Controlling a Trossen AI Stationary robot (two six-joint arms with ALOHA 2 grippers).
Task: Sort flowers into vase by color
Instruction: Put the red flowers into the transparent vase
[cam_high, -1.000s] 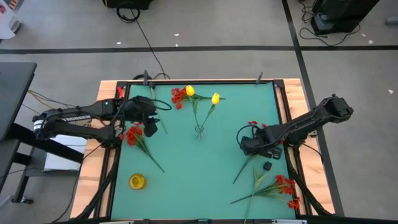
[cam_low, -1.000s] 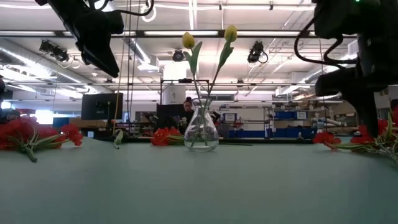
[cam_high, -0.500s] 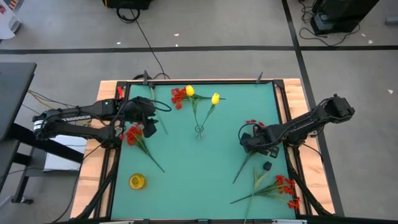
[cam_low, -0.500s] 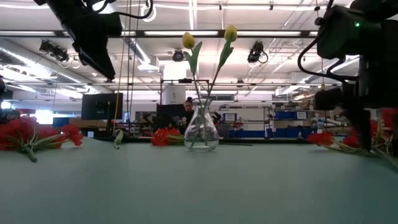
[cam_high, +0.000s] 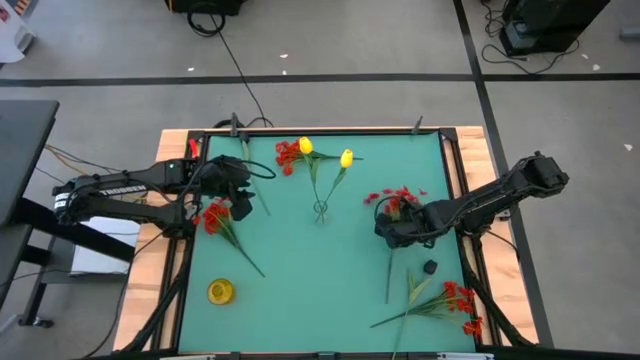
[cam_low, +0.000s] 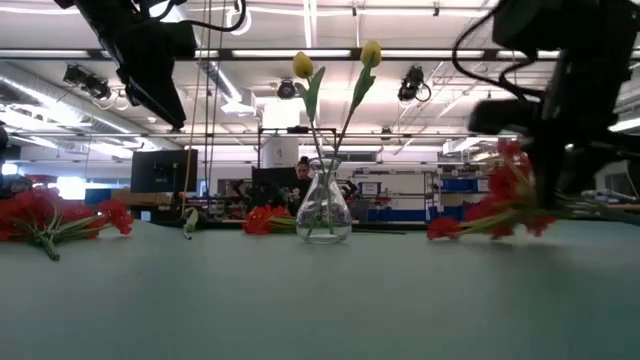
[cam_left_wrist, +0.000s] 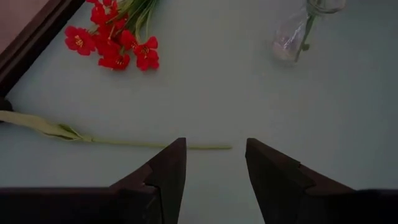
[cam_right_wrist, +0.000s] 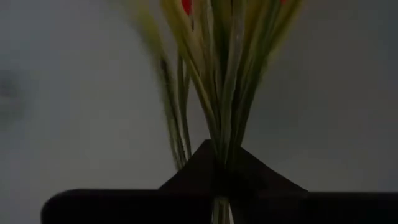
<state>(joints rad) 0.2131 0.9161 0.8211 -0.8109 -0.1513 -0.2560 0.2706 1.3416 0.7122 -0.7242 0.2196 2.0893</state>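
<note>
Right end effector (cam_high: 392, 228) is pinching a red sprig (cam_high: 392, 198) by its bundled stems; the right wrist view shows the fingers (cam_right_wrist: 214, 167) clamped tight around them. A second ago that sprig was lying slanted near the counter's (cam_high: 300, 300) right edge with its stem running down-left. Now it's held in the grip, the stem pointing straight toward the front and the red blossoms swung inward, nearer the vase (cam_high: 321, 210). In the low view the lowest blossoms are still down at the surface, so I'd say pickup isn't done yet.

Left end effector (cam_high: 240, 205) is hovering near the left side with its fingers spread and nothing between them, just beside another red sprig (cam_high: 218, 218).

Counting from above:
- two yellow flowers (cam_high: 346, 158) standing in the glass vase
- four red sprigs: the gripped one, the left one, one at the back (cam_high: 287, 154), one at front right (cam_high: 455, 300)
- one loose leafy stem (cam_left_wrist: 68, 132) near the left arm
- a small yellow object (cam_high: 220, 291) at front left, can't tell what
- a small dark bit (cam_high: 429, 267) beside the right arm
</note>
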